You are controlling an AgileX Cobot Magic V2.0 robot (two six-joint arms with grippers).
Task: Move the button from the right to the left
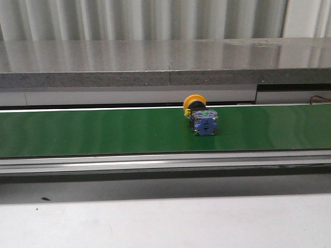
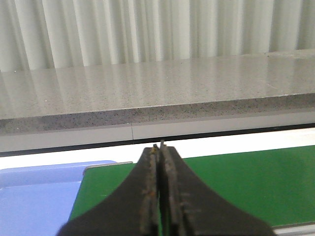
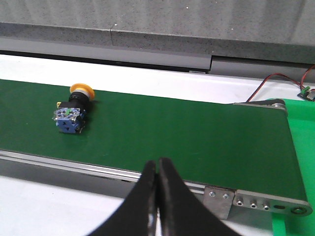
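Observation:
The button (image 1: pixel 201 116) lies on its side on the green conveyor belt (image 1: pixel 93 132), a little right of the middle; its yellow cap points to the far edge and its blue-grey block with a green dot faces me. It also shows in the right wrist view (image 3: pixel 74 114). My right gripper (image 3: pixel 157 162) is shut and empty, over the belt's near rail, apart from the button. My left gripper (image 2: pixel 159 146) is shut and empty, over the belt's left end. Neither gripper shows in the front view.
A blue tray (image 2: pixel 34 189) lies beside the belt's left end. A grey speckled ledge (image 1: pixel 165 64) runs behind the belt. The belt's right end has a metal bracket (image 3: pixel 256 199), and red and black wires (image 3: pixel 275 81) lead to a small board beyond it.

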